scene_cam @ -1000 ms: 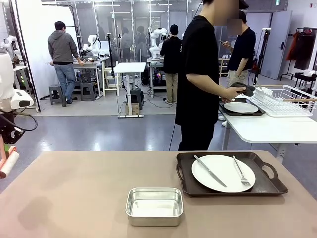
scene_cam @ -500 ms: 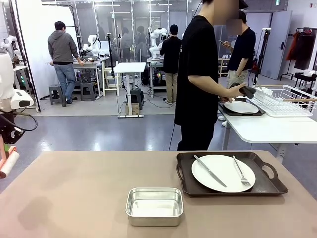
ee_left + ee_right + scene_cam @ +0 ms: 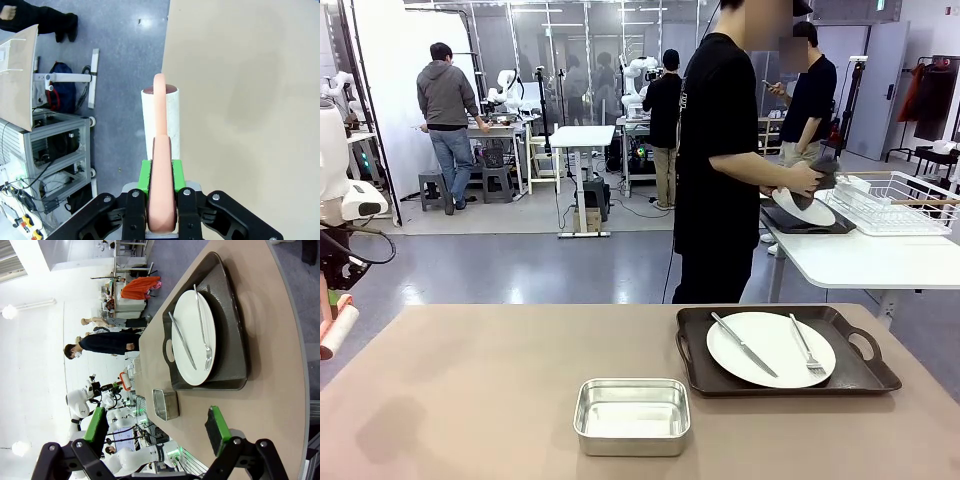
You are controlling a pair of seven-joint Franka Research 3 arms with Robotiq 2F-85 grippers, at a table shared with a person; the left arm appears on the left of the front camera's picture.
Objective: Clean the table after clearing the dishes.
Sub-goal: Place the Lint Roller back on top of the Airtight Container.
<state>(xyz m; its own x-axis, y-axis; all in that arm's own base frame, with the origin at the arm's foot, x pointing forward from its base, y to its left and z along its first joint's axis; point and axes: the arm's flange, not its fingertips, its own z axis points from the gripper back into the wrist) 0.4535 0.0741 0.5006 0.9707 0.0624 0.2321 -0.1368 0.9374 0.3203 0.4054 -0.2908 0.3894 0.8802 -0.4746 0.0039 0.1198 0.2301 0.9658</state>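
Observation:
The tan table [image 3: 470, 400] carries a dark brown tray [image 3: 865, 378] at the right, with a white plate [image 3: 770, 350], a knife [image 3: 743, 344] and a fork [image 3: 807, 346] on it. My left gripper [image 3: 161, 172] is shut on the pink handle of a roller [image 3: 160, 112], whose white roll hangs just off the table's left edge [image 3: 335, 332]. Above the table's right end, my right gripper [image 3: 157, 426] stands open with nothing between its fingers, and the tray [image 3: 235, 330] and plate [image 3: 192, 335] lie ahead of it.
A small steel pan [image 3: 632, 415] sits near the front middle of the table. Across it, a person stands at a white side table [image 3: 860, 262], tilting up a second plate [image 3: 807, 208] over another dark tray [image 3: 800, 226] beside a wire rack [image 3: 895, 205].
The person has lifted and tilted the plate off the tray on the white side table. Neither arm has moved.

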